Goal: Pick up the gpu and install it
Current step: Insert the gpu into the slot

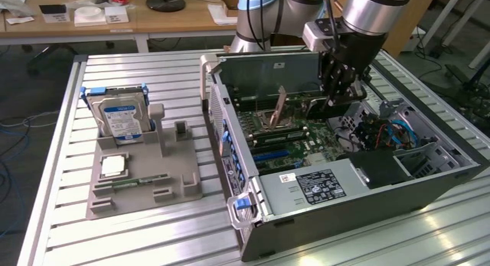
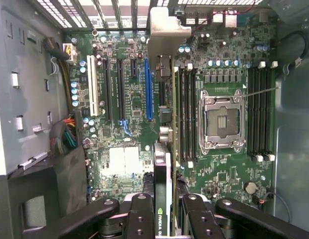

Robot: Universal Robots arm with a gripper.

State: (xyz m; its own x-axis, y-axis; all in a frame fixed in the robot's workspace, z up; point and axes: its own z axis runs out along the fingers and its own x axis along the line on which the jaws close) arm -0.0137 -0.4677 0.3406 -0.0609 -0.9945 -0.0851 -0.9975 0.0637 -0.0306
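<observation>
Inside the open case (image 1: 345,214), over the motherboard (image 2: 222,174): gripper (image 2: 168,211) pinches the gpu (image 2: 162,184) by one end, a finger on each face, card on edge. In the wrist view the card lines up between the blue slot (image 2: 148,89) and the memory slots (image 2: 187,114), with its silver bracket (image 2: 167,30) at the far end; seated or not, cannot tell. Hard drive (image 1: 123,120) stands in a grey holder (image 1: 146,180) outside, on the exterior view's left.

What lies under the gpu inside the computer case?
The green motherboard, with its blue slot beside the gpu, which the gripper holds. The strip directly beneath the gpu is covered.
</observation>
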